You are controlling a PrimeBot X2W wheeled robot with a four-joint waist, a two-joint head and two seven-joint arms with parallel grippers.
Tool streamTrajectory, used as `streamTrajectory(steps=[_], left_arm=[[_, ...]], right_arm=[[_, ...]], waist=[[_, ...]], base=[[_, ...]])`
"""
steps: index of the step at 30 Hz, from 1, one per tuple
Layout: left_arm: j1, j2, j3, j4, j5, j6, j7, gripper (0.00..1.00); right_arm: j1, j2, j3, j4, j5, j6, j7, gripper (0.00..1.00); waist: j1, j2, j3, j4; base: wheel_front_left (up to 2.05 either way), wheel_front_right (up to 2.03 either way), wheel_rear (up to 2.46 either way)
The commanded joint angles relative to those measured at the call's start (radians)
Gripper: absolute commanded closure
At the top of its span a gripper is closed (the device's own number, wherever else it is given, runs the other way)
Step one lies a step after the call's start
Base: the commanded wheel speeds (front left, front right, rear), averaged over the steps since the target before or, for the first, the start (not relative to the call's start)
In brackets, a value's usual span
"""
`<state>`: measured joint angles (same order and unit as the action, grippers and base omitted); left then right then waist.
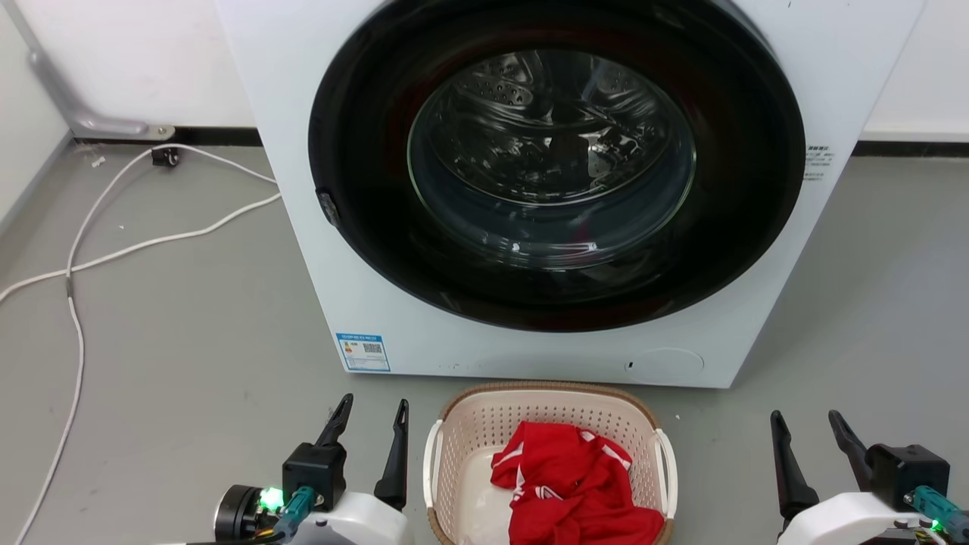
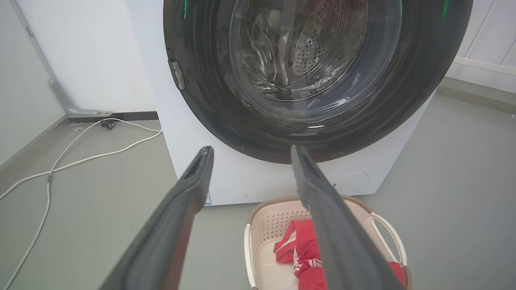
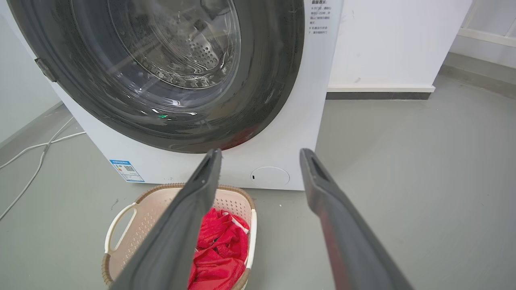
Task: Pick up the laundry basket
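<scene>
Laundry basket [image 1: 484, 424]: beige, perforated, brown-rimmed.

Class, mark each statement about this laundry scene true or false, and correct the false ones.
1. The basket stands on the floor in front of the washer. True.
2. The basket is empty. False: a red garment lies in it.
3. The left gripper and right gripper are both open, one on each side of the basket. True.
4. The washer's door hangs open. False: it is shut.
5. The left gripper grips the basket. False: it holds nothing and is apart from the basket.
</scene>
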<state>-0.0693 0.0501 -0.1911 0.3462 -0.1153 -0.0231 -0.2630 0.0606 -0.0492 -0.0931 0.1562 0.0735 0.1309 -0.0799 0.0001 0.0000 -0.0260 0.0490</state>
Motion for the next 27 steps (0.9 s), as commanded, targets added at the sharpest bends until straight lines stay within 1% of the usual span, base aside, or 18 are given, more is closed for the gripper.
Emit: streamTrajectory(steps=[1,6,13,19,27], left_arm=[[-0.016,0.001,-0.004,0.009,0.007,0.001,-0.003,0.0],[-0.059,0.001,-0.009,0.05,0.004,-0.006,-0.003,0.0],[-0.174,0.001,-0.019,0.153,-0.008,-0.015,-0.001,0.0],[-0.304,0.001,-0.023,0.279,-0.023,-0.032,0.02,0.0],[-0.492,0.021,-0.006,0.477,-0.064,-0.063,0.085,0.0]], right_arm=[[-0.004,-0.002,-0.003,0.006,0.007,0.0,0.007,0.0],[-0.039,-0.002,-0.004,0.029,0.02,0.0,0.035,0.0],[-0.13,-0.002,0.001,0.09,0.028,0.0,0.052,0.0],[-0.242,-0.002,0.008,0.182,0.042,0.0,0.042,0.0],[-0.414,-0.002,0.04,0.363,0.065,0.0,0.033,0.0]], waist=[[-0.0001,0.0,0.012,-0.003],[-0.0001,0.0,0.074,-0.018],[-0.0001,0.0,0.233,-0.048],[-0.0001,0.0,0.381,-0.07],[-0.0001,0.0,0.547,-0.096]], base=[[0.0,0.0,0.0],[0.0,0.0,0.0],[0.0,0.0,0.0],[0.0,0.0,0.0],[0.0,0.0,0.0]])
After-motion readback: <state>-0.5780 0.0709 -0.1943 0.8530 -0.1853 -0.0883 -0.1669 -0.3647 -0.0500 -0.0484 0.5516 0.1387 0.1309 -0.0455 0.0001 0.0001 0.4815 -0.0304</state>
